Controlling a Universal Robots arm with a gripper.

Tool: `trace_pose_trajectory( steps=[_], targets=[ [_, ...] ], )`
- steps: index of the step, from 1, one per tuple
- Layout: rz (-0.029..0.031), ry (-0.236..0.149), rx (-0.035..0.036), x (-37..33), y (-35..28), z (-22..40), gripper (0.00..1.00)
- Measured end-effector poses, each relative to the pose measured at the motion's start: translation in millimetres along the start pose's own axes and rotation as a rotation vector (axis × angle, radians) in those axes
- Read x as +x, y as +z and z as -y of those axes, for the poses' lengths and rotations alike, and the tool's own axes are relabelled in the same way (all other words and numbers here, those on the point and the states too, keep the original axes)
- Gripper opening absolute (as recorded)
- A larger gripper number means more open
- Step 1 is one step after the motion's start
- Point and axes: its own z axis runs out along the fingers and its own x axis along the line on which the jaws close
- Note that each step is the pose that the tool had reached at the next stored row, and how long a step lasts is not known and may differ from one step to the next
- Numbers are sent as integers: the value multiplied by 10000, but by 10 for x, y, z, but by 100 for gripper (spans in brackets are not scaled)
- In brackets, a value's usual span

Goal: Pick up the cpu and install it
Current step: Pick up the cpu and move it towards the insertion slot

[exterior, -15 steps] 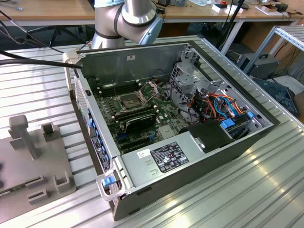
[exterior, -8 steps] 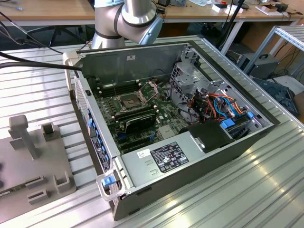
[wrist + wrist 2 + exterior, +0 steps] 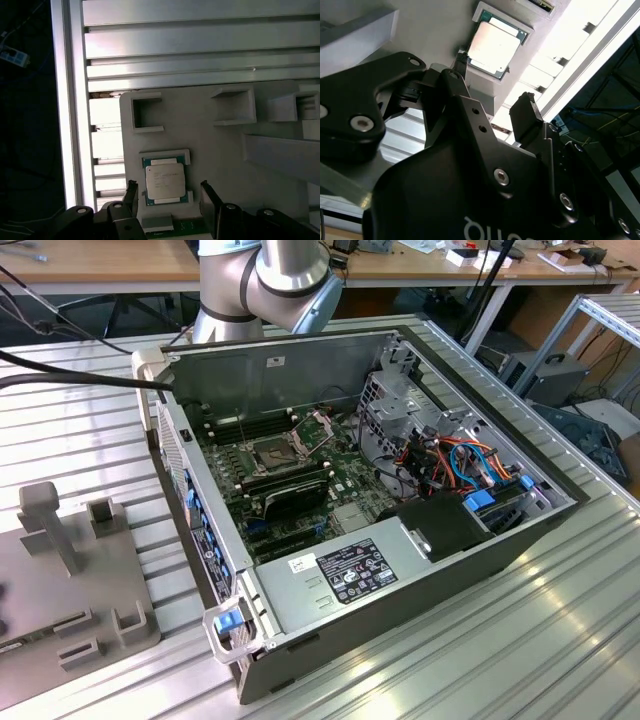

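Now: fingers (image 3: 209, 200) spread apart, cpu (image 3: 165, 182) below them in grey holder (image 3: 225, 165); if closed off-centre, chip could be tilted, jammed.

The arm (image 3: 290, 275) is made of thick, rounded tubular joints in silver-grey metal with a smooth sheen. The tool (image 3: 492, 85) is matt black all over: a broad housing (image 3: 440, 200) carries part of a white printed marking (image 3: 485, 231), and angular link plates above it are pinned with round silver screw heads (image 3: 501, 175). Two slim, flat-faced black fingers (image 3: 208, 197) stand out beyond the housing.
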Motion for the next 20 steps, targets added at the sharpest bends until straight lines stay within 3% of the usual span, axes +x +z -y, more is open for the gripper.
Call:
trace_pose_trajectory(
  steps=[20],
  targets=[
    [-51,2,18,-19,218,6,62]
  ],
)
